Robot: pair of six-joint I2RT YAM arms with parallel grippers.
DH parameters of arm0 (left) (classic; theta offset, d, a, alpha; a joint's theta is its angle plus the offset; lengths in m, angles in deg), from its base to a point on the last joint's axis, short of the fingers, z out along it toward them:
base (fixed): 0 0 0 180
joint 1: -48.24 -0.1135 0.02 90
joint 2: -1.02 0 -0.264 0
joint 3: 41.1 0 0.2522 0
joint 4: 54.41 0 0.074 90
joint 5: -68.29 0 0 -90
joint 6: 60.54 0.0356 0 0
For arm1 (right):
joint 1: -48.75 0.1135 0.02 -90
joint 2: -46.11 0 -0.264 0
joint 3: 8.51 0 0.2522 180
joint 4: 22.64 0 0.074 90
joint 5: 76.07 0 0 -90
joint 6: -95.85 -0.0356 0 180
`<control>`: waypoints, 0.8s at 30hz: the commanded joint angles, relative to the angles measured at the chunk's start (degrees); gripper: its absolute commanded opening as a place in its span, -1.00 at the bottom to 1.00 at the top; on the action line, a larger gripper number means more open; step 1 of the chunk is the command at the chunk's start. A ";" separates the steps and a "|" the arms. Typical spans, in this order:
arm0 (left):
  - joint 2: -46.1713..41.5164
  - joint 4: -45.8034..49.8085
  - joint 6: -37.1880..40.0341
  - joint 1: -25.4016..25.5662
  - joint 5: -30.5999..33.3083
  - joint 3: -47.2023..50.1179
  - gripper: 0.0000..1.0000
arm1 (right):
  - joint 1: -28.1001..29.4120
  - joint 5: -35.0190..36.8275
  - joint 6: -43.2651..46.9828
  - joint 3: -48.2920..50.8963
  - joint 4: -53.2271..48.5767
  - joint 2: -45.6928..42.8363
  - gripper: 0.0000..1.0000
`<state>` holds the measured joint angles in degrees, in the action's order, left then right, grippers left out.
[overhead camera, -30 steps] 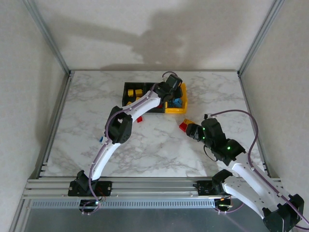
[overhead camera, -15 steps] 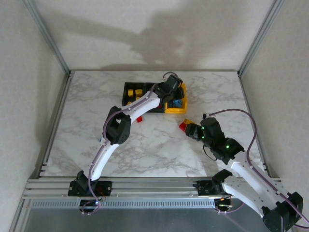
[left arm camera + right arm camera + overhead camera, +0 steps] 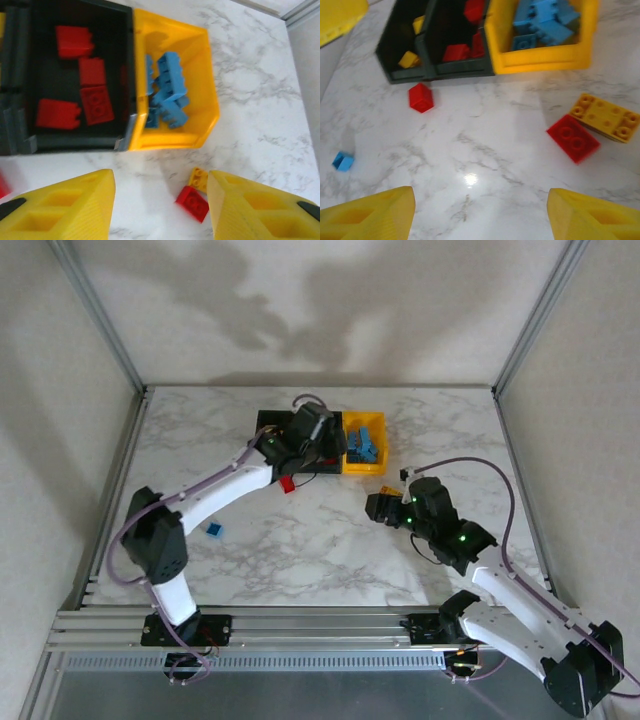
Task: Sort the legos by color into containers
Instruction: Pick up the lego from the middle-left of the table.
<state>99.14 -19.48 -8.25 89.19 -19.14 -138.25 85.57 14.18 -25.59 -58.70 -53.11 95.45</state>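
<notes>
Alignment over red brick (image 3: 572, 138), off adjoining yellow brick (image 3: 606, 117), is needed; left end effector (image 3: 160, 192) and right end effector (image 3: 481, 202) are released.

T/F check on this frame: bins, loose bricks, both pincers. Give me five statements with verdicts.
1. The yellow bin holds blue bricks. True.
2. The middle black bin is empty. False: it holds several red bricks.
3. A blue brick lies loose on the table. True.
4. The right pincer grips a red brick. False: it is open and empty, and that brick lies on the table against a yellow brick.
5. The left pincer is open with nothing between its fingers. True.
</notes>
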 commanded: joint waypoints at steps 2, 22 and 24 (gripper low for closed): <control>-9.52 2.60 -1.85 -2.10 5.65 11.96 0.04 | 5.04 -2.68 3.47 -1.72 5.37 1.24 0.41; -26.80 13.16 -21.61 -12.66 14.04 40.11 0.45 | 24.65 7.98 5.15 -5.52 14.91 16.95 0.47; -27.17 13.70 -22.45 -13.39 14.88 40.93 0.47 | 25.70 8.34 5.16 -6.01 15.51 18.65 0.47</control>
<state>72.41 -8.90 -27.66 76.95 -7.84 -98.76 110.05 19.31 -21.31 -62.76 -39.95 112.39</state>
